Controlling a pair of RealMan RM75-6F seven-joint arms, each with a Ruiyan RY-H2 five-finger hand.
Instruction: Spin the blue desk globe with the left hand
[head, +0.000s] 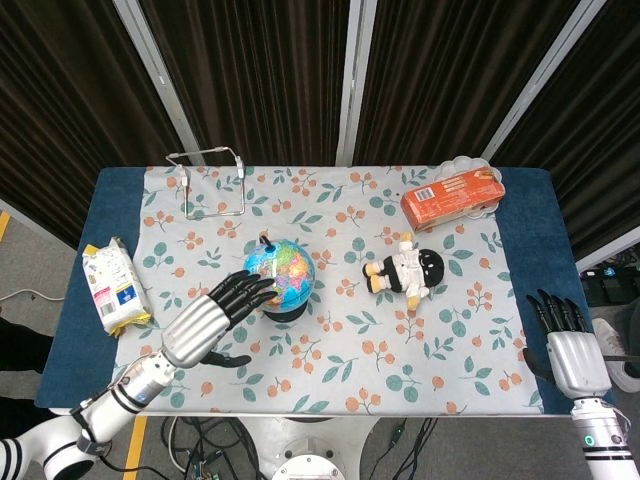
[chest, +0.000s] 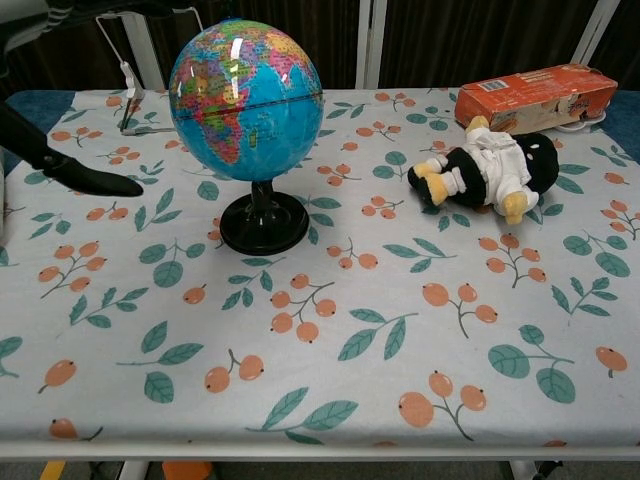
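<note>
The glossy round globe (head: 278, 273) stands on a black disc foot near the middle of the tabletop (head: 520, 250). The left robot hand (head: 215, 316) has spread fingers, tips at the sphere's left side. The right robot hand (head: 562, 345) hangs open over the front right corner.

Backdrop is all dark pleated curtains (head: 260, 80) with pale metal poles (head: 350, 80) running up across them, some slanted. The tabletop (head: 530, 260) is blue and mostly covered by a white cloth (head: 330, 360) printed with orange berries and green leaves. Grey floor (head: 30, 260) shows on the left with a yellow stripe (head: 4, 222), and black cables (head: 215, 450) hang under the front edge.
</note>
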